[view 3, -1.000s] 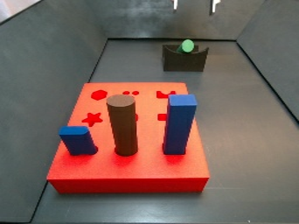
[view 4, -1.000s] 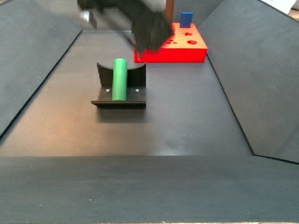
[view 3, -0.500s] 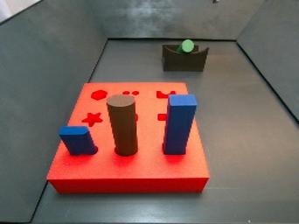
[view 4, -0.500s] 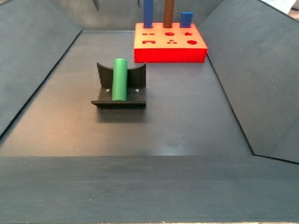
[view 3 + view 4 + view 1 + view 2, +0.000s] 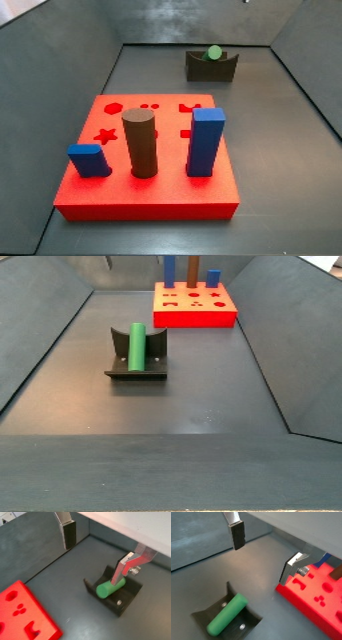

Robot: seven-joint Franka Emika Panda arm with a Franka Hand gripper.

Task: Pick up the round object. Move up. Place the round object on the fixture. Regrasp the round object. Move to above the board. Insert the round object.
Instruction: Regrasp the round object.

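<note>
The round object, a green peg (image 5: 214, 52), lies in the notch of the dark fixture (image 5: 211, 70) at the far end of the floor; the peg (image 5: 135, 345) rests lengthwise on the fixture (image 5: 135, 373). Both wrist views look down on the peg (image 5: 110, 588) (image 5: 228, 613) in the fixture (image 5: 121, 601) (image 5: 203, 618). My gripper (image 5: 97, 554) (image 5: 264, 554) hangs well above it, open, with nothing between its fingers (image 5: 70, 534). The red board (image 5: 147, 202) (image 5: 194, 318) (image 5: 38, 615) (image 5: 304, 604) lies apart from the fixture. The gripper is almost out of both side views.
On the board stand a brown cylinder (image 5: 139, 143), a tall blue block (image 5: 205, 140) and a short blue block (image 5: 88, 160). Grey walls (image 5: 67, 60) enclose the dark floor (image 5: 174, 406) on all sides.
One second ago the gripper still showed in the side views, blurred above the fixture. It has risen almost out of them. The peg stays in the notch.
</note>
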